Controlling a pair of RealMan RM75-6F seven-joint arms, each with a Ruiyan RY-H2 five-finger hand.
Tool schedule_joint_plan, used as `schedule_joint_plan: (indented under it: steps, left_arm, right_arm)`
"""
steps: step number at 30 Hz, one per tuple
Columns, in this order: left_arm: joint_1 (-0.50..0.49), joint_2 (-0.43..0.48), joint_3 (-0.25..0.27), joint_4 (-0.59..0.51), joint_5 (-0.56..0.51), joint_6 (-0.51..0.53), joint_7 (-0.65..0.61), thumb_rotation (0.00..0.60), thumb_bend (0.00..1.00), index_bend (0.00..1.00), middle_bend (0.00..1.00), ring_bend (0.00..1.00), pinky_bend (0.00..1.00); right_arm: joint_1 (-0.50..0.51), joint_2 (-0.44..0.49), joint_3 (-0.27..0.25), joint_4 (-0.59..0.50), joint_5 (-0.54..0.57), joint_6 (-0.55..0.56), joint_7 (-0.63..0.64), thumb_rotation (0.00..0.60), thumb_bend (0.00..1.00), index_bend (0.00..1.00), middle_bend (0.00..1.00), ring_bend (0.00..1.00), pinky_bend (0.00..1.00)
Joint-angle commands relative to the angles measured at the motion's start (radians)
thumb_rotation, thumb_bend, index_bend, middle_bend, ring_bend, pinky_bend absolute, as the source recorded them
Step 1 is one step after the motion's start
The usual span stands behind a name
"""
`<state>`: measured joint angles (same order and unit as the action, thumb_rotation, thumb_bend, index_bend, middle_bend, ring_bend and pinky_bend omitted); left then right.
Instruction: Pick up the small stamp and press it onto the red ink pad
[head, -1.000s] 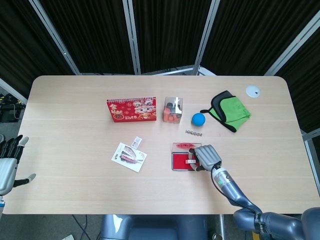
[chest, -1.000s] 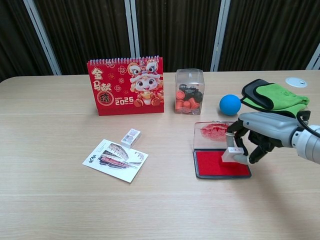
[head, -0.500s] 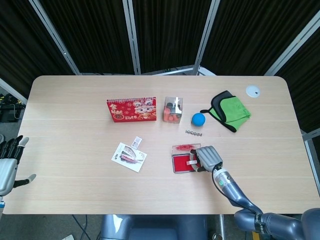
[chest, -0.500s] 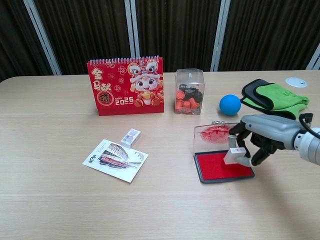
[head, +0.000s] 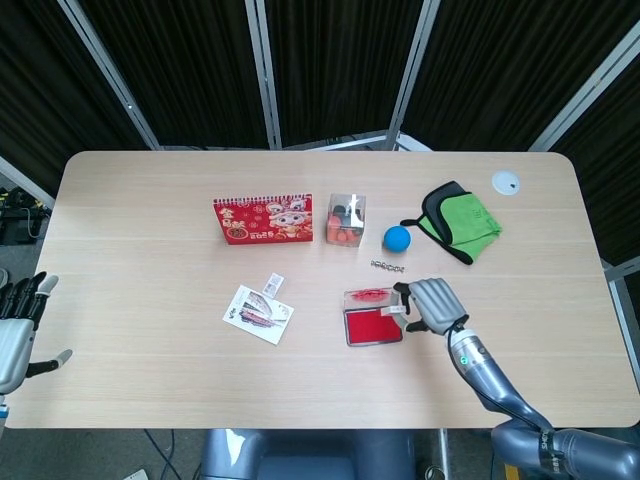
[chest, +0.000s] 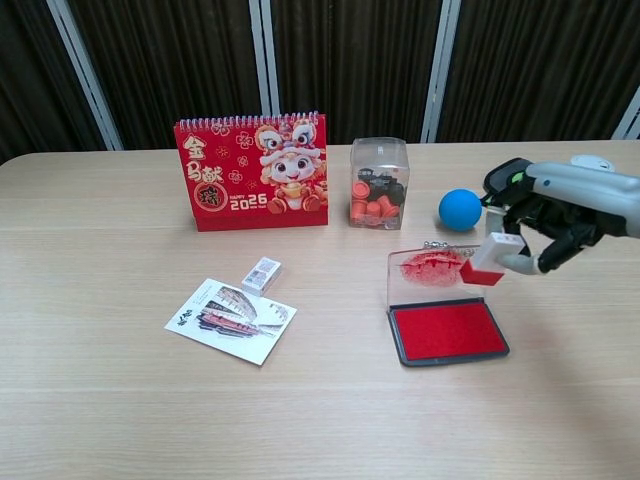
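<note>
The red ink pad (chest: 448, 331) (head: 372, 326) lies open on the table, its clear lid (chest: 430, 268) standing up behind it with a red smear. My right hand (chest: 545, 225) (head: 430, 305) pinches the small stamp (chest: 490, 258) (head: 398, 310), a white block whose underside is red. The stamp hangs tilted in the air above the pad's far right corner, clear of the red surface. At the far left, beyond the table's edge, my left hand (head: 15, 330) stays open with fingers spread and holds nothing.
A red desk calendar (chest: 252, 172), a clear box of orange and black pieces (chest: 379, 184) and a blue ball (chest: 460, 209) stand behind the pad. A green and black cloth (head: 458, 220) lies far right. A photo card (chest: 232, 319) and small packet (chest: 262, 273) lie left.
My right hand has lifted the stamp off the ink pad and carried it up and to the right. The pad slid slightly right. My left hand has not moved.
</note>
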<state>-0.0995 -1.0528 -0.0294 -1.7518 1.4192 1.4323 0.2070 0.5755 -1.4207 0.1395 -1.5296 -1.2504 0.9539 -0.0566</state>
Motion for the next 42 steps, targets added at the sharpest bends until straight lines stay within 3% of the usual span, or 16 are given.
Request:
schedule_joint_plan:
  steps: [1,14,27,36,42]
  left_arm:
    - [0.001,0.001,0.002,-0.002,0.004,0.002,-0.001,0.6,0.0,0.0,0.0,0.0,0.0]
    - [-0.001,0.0,0.005,-0.009,0.007,-0.003,0.012,0.6,0.0,0.0,0.0,0.0,0.0]
    - [0.0,0.002,0.002,-0.009,0.0,-0.003,0.011,0.6,0.0,0.0,0.0,0.0,0.0]
    - [0.0,-0.002,-0.003,-0.004,-0.005,0.001,0.014,0.6,0.0,0.0,0.0,0.0,0.0]
    - [-0.001,-0.003,-0.001,-0.005,-0.004,-0.001,0.016,0.6,0.0,0.0,0.0,0.0,0.0]
  right_arm:
    - [-0.018,0.03,-0.013,0.015,0.002,0.003,0.009,0.6,0.5,0.58,0.64,0.93,1.0]
    - [-0.063,-0.031,-0.091,0.247,-0.05,-0.008,0.076,0.6,0.5,0.57,0.64,0.93,1.0]
    - [-0.067,-0.072,-0.106,0.327,-0.08,-0.015,0.064,0.6,0.5,0.55,0.63,0.93,1.0]
    - [-0.07,-0.065,-0.113,0.332,-0.082,-0.032,0.05,0.6,0.28,0.47,0.55,0.92,1.0]
    - [-0.072,-0.062,-0.112,0.334,-0.086,-0.032,0.052,0.6,0.24,0.44,0.54,0.92,1.0]
